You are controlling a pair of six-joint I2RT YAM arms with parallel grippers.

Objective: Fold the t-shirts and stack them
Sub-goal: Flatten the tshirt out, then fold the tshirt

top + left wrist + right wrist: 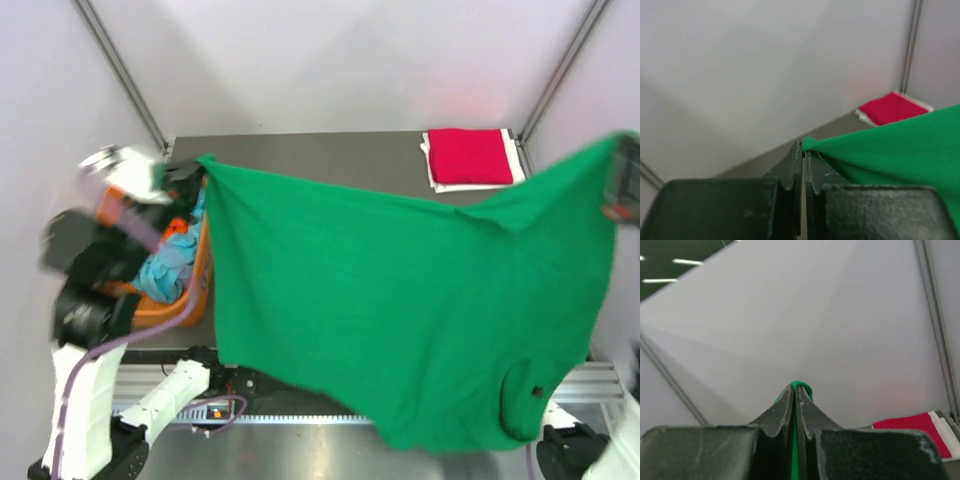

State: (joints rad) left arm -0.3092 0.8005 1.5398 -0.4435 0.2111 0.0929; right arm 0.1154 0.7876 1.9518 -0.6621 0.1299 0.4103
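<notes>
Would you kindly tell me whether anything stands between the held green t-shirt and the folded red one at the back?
Nothing visible does: the table between the green t-shirt and the red t-shirt shows bare, though the hanging cloth hides the table beneath it.

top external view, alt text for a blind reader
A bright green t-shirt hangs spread between the left end effector and the right end effector. Behind, a folded red t-shirt lies far right on the table, an orange tub left.
</notes>
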